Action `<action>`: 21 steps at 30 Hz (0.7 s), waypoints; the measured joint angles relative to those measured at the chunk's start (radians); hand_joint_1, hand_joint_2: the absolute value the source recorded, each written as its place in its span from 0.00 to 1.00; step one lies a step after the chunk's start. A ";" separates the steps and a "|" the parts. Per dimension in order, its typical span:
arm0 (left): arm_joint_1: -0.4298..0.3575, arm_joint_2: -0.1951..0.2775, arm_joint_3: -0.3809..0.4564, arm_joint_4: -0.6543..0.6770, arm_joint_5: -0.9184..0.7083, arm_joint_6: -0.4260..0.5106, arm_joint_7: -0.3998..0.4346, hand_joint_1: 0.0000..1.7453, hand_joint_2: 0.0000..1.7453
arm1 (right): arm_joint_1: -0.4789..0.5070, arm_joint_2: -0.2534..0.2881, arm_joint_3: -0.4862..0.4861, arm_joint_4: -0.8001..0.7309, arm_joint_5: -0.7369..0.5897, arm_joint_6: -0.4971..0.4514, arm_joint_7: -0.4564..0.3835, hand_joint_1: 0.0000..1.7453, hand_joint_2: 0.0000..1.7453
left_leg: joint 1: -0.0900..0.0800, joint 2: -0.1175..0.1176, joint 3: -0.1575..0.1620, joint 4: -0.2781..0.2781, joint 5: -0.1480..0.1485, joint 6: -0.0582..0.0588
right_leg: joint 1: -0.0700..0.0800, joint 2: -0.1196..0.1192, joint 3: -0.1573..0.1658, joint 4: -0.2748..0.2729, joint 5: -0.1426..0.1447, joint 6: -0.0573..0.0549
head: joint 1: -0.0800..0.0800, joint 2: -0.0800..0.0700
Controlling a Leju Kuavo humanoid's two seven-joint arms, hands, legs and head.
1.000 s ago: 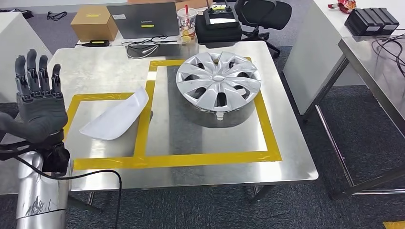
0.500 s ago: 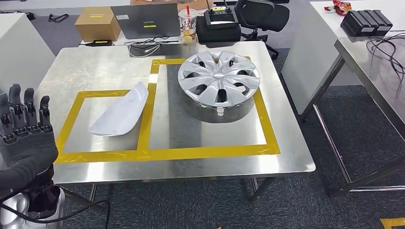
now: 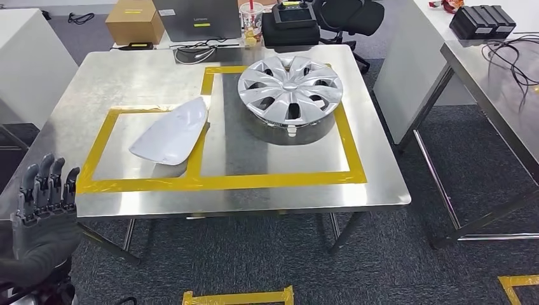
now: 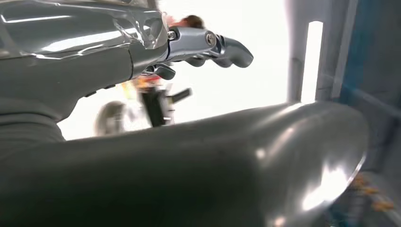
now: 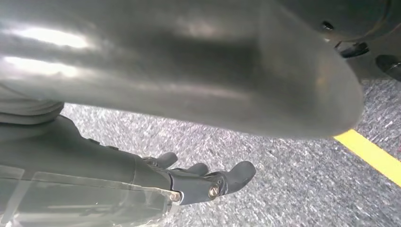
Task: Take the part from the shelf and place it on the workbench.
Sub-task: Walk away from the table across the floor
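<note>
Now left hand [image 3: 43, 206] lower left, empty, fingers apart, wrist cut off, part [image 3: 170, 131] on workbench [image 3: 254, 194], right hand [image 5: 198, 182] empty, fingers loose over floor.

In your right wrist view, the right robot hand [image 5: 208, 182] hangs above grey speckled carpet floor [image 5: 293, 189], its dark fingers [image 5: 239, 172] loosely extended and holding nothing. A yellow tape strip [image 5: 373, 156] crosses the floor near the thick grey thumb [image 5: 189, 71].
</note>
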 joint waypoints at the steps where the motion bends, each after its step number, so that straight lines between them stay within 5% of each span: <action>1: 0.014 -0.001 0.009 0.000 -0.005 -0.004 0.006 0.00 0.00 | -0.001 0.001 0.000 0.006 -0.004 -0.005 0.000 0.00 0.00 | 0.003 -0.001 -0.005 0.011 -0.015 -0.007 | -0.002 -0.002 -0.006 -0.001 0.009 -0.010 | -0.001 0.000; 5: 0.045 -0.003 0.035 0.000 -0.014 -0.019 0.019 0.00 0.00 | -0.008 0.002 -0.001 0.042 -0.018 -0.036 -0.001 0.00 0.00 | 0.011 -0.002 -0.056 0.208 -0.193 -0.028 | -0.005 -0.011 -0.052 -0.004 0.053 -0.030 | -0.010 0.000; 7: 0.056 -0.005 0.043 0.002 -0.018 -0.023 0.026 0.00 0.00 | -0.012 0.003 -0.001 0.063 -0.025 -0.047 -0.002 0.00 0.00 | 0.014 -0.002 -0.049 0.277 -0.206 -0.032 | -0.004 -0.012 -0.082 -0.001 0.076 -0.027 | -0.010 0.000; 8: 0.059 -0.006 0.047 0.002 -0.021 -0.025 0.031 0.00 0.00 | -0.013 0.003 -0.001 0.071 -0.027 -0.049 -0.002 0.00 0.00 | 0.015 -0.002 -0.020 0.262 -0.181 -0.031 | -0.004 -0.012 -0.096 0.001 0.087 -0.024 | -0.010 0.000; 10: 0.062 -0.007 0.053 0.003 -0.029 -0.026 0.042 0.00 0.00 | -0.014 0.005 -0.001 0.083 -0.033 -0.049 -0.001 0.00 0.00 | 0.015 -0.002 0.083 0.139 -0.141 -0.024 | -0.003 -0.012 -0.120 0.004 0.108 -0.017 | -0.011 0.000; 12: 0.065 -0.007 0.059 0.004 -0.037 -0.026 0.054 0.00 0.00 | -0.017 0.007 -0.001 0.091 -0.040 -0.049 0.004 0.00 0.00 | 0.010 -0.002 0.170 0.006 -0.152 -0.013 | -0.002 -0.011 -0.131 0.003 0.126 -0.007 | -0.009 0.000; 15: 0.075 -0.005 0.078 0.026 -0.072 -0.030 0.085 0.00 0.00 | -0.021 0.009 -0.001 0.101 -0.052 -0.045 0.015 0.00 0.00 | 0.000 -0.001 0.179 -0.039 -0.150 0.011 | -0.006 -0.011 -0.132 -0.006 0.152 0.013 | -0.013 0.000; 17: 0.079 -0.004 0.096 0.074 -0.127 -0.039 0.124 0.00 0.00 | -0.022 0.010 -0.001 0.106 -0.064 -0.039 0.020 0.00 0.00 | 0.003 0.002 0.163 -0.050 -0.120 0.027 | -0.006 -0.010 -0.146 0.018 0.120 0.010 | -0.013 0.000; 19: 0.085 -0.002 0.118 0.158 -0.215 -0.048 0.158 0.00 0.00 | -0.024 0.010 -0.001 0.109 -0.079 -0.034 0.023 0.00 0.00 | 0.004 0.005 0.134 -0.054 -0.091 0.036 | -0.006 -0.009 -0.179 0.121 0.025 -0.005 | -0.009 0.000; 21: 0.092 0.004 0.140 0.263 -0.303 -0.050 0.146 0.00 0.00 | -0.026 0.012 -0.002 0.111 -0.091 -0.030 0.025 0.00 0.00 | 0.003 0.008 0.102 -0.052 -0.065 0.036 | -0.006 -0.008 -0.206 0.255 -0.047 -0.003 | -0.007 0.000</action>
